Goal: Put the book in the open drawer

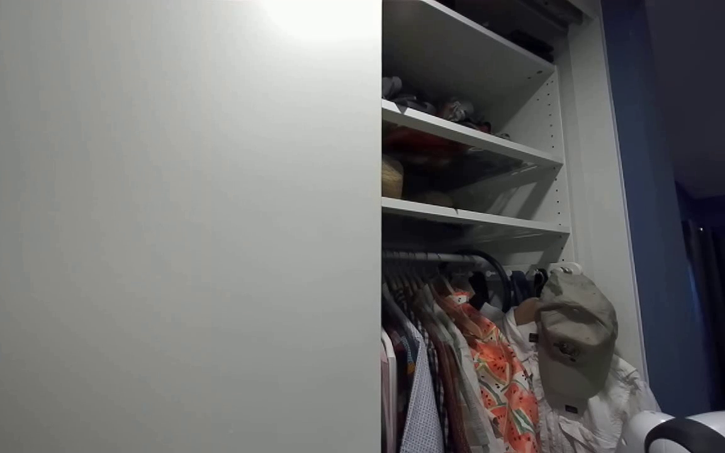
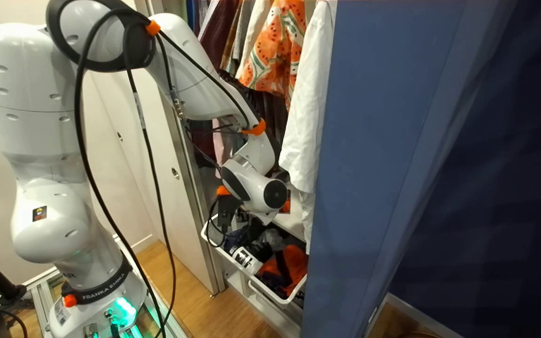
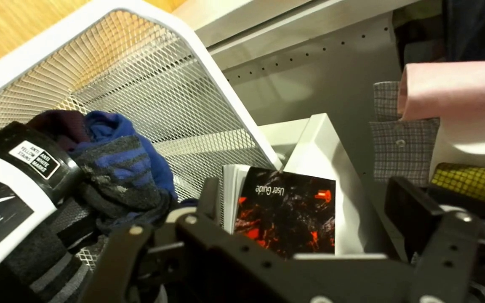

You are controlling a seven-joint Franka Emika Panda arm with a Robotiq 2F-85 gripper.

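White-meshed, the drawer (image 3: 36, 50) is sitting toward ten o'clock in our wrist view, where we are seeing the book (image 3: 286, 214) framed by our spread claw (image 3: 310, 198).

Claw (image 3: 307, 200) parted, User Guide book (image 3: 286, 210) seen between — mesh drawer (image 3: 36, 50), striped cloth (image 3: 118, 162) inside

glare high on pale panel (image 1: 170, 226), dim shelves (image 1: 473, 136), green glow on robot base (image 2: 82, 307)
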